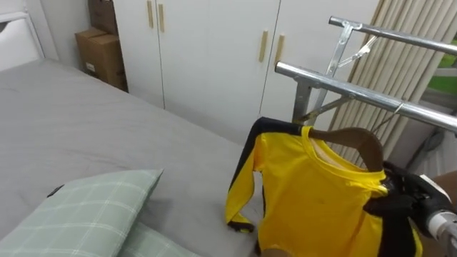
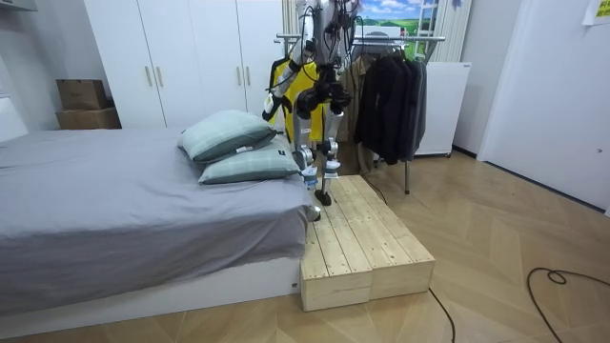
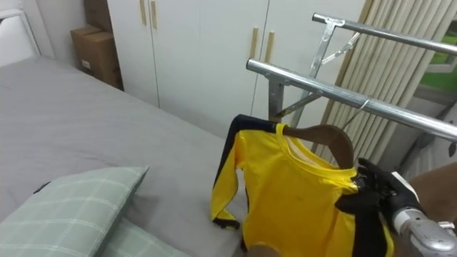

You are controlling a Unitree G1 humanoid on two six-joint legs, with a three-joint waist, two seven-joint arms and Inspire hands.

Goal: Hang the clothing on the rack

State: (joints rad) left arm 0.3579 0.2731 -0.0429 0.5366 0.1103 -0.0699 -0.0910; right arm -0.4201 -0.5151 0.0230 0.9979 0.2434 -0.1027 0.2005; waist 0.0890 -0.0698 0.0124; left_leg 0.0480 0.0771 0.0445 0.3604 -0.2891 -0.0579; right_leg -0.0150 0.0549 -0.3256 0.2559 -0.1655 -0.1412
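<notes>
Here the right robot hand point(image 1: 408, 194) is open beside the yellow shirt point(image 1: 314, 203) at its shoulder, on a hanger point(image 1: 360, 140) near the rack point(image 1: 343, 87).

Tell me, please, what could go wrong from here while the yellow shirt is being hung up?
1. The right hand is open beside one end of the brown wooden hanger, so it could tilt and the yellow long-sleeved shirt might slide off.
2. The hanger's top sits below the silver metal rail; it may knock the rail or miss it on the way up.
3. The shirt's loose sleeve dangles over the grey bed and might snag.
</notes>
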